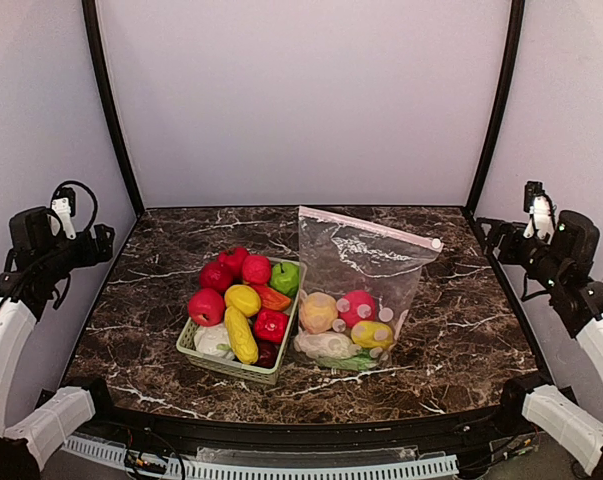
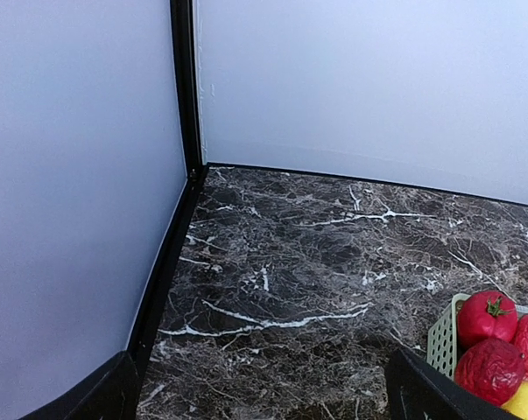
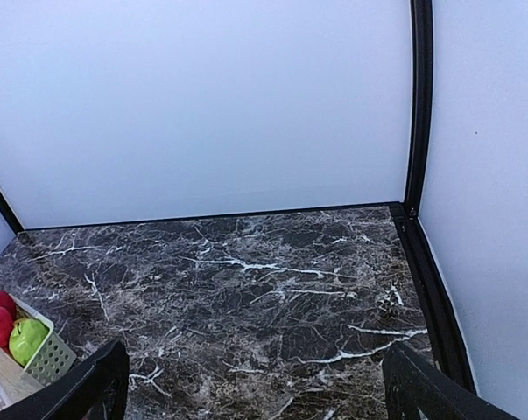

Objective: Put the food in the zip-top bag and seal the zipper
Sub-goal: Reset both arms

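Note:
The clear dotted zip-top bag (image 1: 366, 262) lies at the table's middle right. It holds several toy foods (image 1: 346, 325) at its near end. Its pink zipper (image 1: 366, 228) runs along the far edge, with the white slider tab (image 1: 436, 243) at the right end. More food, red, yellow, green and white, fills the pale green basket (image 1: 231, 368) left of the bag. Red pieces (image 2: 487, 317) show in the left wrist view, and a green one (image 3: 27, 339) in the right wrist view. My left gripper (image 2: 264, 394) and right gripper (image 3: 255, 389) are open, empty and raised at the table's far sides.
The dark marble table (image 1: 171, 260) is walled in white on three sides, with black corner posts (image 1: 106, 100). The basket touches the bag's left edge.

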You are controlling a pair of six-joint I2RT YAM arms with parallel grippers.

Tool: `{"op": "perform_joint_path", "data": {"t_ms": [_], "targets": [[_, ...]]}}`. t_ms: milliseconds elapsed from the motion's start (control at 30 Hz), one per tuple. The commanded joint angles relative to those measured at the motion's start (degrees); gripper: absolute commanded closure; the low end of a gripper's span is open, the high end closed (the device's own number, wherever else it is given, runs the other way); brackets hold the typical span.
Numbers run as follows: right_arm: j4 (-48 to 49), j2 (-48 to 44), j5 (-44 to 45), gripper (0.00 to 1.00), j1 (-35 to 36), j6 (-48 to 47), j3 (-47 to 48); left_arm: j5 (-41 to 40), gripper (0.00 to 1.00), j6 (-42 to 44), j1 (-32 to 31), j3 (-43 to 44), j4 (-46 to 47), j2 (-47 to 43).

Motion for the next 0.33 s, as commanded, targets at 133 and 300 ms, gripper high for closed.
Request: {"op": "perform_joint_path", "data": {"t_ms": [133, 300], "targets": [[4.3, -0.9, 0.9, 0.01, -0.4, -0.1, -1.1, -4.3, 0.01, 2.0, 0.2, -1.3, 1.4, -1.0], [4.4, -1.6, 1.6, 0.01, -0.4, -0.3, -1.5, -5.4, 0.01, 2.1, 0.2, -0.7, -0.1, 0.4]]}}
